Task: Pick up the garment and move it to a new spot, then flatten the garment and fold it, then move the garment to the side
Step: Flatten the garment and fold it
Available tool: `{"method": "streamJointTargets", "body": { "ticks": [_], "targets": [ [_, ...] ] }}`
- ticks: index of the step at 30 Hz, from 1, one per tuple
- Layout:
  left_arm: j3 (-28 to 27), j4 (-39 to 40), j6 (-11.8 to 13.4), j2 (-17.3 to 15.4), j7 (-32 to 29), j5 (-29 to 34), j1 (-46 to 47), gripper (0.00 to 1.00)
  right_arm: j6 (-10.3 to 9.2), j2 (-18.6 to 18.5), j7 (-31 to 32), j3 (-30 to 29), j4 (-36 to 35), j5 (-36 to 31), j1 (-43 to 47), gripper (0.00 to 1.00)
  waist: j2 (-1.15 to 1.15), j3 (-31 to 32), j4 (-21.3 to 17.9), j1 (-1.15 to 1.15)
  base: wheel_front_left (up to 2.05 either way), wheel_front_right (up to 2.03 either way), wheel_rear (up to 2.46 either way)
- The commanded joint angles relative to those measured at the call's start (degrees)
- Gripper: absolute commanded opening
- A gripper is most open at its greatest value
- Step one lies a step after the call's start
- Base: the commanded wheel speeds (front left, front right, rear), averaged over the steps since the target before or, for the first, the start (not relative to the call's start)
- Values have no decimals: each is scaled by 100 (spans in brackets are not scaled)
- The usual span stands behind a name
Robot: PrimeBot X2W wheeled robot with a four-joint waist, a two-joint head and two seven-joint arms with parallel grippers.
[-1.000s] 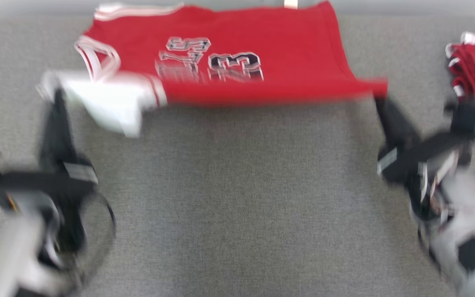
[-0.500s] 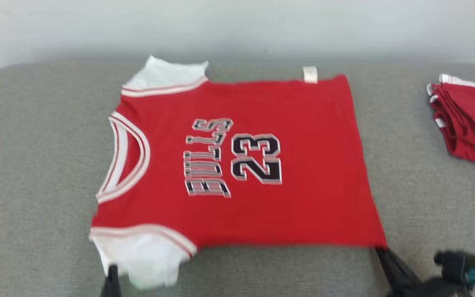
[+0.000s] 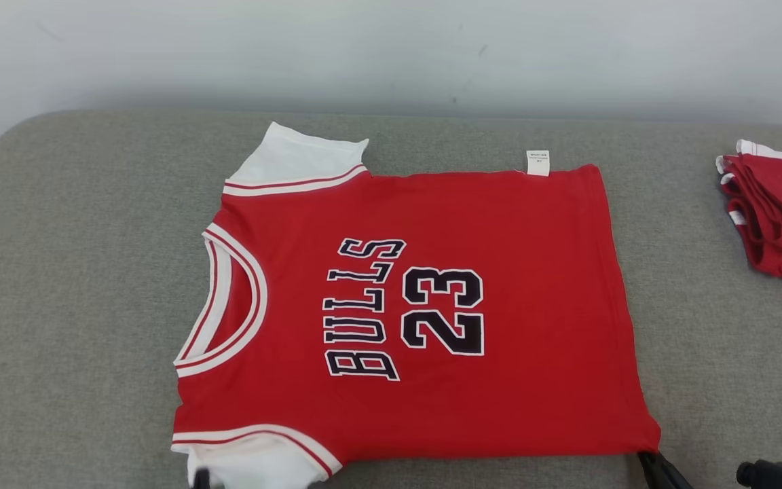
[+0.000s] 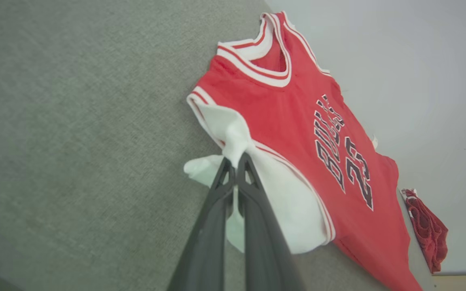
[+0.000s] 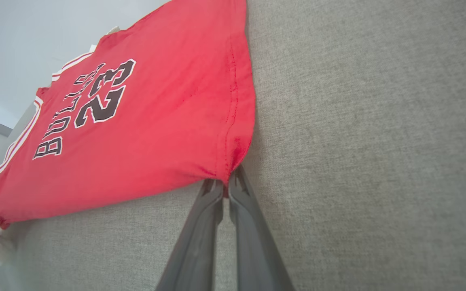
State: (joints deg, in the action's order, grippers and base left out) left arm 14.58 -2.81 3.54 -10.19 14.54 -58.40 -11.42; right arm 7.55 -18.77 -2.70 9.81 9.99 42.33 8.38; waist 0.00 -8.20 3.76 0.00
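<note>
The garment (image 3: pixel 513 285) is a red jersey with white sleeves and "BULLS 23" on the chest, spread flat on the grey padded surface (image 3: pixel 79 272), neck to the left. My left gripper (image 4: pixel 235 161) is shut on the white near sleeve (image 4: pixel 237 133); its dark tip (image 3: pixel 199 479) pokes in at the head view's bottom edge. My right gripper (image 5: pixel 227 182) is shut on the jersey's near hem corner (image 5: pixel 237 153), and in the head view its fingers (image 3: pixel 659 470) sit just below that corner.
A stack of folded red garments (image 3: pixel 781 210) lies at the right edge of the surface. A pale wall (image 3: pixel 391 47) runs behind. Bare grey padding stretches to the left and in front of the jersey.
The head camera has tilted up, so the jersey now sits lower in view and both arms have dropped to the bottom edge. Both grippers keep their hold on the jersey.
</note>
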Motion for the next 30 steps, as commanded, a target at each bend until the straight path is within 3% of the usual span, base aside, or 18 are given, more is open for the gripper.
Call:
{"method": "streamJointTargets", "body": {
  "ticks": [1, 10, 16, 21, 27, 28, 29, 30],
  "targets": [
    [-33, 55, 1, -27, 36, 89, 141, 0, -12, 30, 40, -40, -36, -12, 1, 0, 0, -21, -25, 0, 0, 0, 0],
    [-151, 12, -124, -284, -190, 419, 1303, 0, -12, 255, 670, -210, -353, -273, -858, 0, 0, -191, -190, 0, 0, 0, 0],
    [-41, -961, -229, -358, -489, 557, 2563, 0, -12, 371, 899, -135, 360, -388, -1795, 0, 0, -354, -189, 0, 0, 0, 0],
    [15, -2283, -473, -134, -517, 458, 3556, 0, -12, 466, 897, -48, 1317, -336, -2634, 0, 0, -484, -191, 0, 0, 0, 0],
    [169, -3292, -712, -41, -339, 644, 4070, 0, -12, 494, 675, 138, 1952, -303, -3127, 0, 0, -476, -175, 0, 0, 0, 0],
    [187, -3400, -742, -42, -259, 719, 4134, 0, -12, 484, 576, 159, 2016, -312, -3155, 33, 0, -453, -160, 0, 0, 0, 0],
    [231, -3509, -773, -33, -202, 794, 4169, 71, -12, 478, 509, 203, 2080, -307, -3157, 100, 0, -425, -150, 0, 0, 0, 0],
    [278, -3607, -818, -11, -153, 836, 4194, 100, -12, 467, 456, 241, 2145, -292, -3146, 100, 0, -395, -137, 0, 0, 0, 0]
  ]
}}
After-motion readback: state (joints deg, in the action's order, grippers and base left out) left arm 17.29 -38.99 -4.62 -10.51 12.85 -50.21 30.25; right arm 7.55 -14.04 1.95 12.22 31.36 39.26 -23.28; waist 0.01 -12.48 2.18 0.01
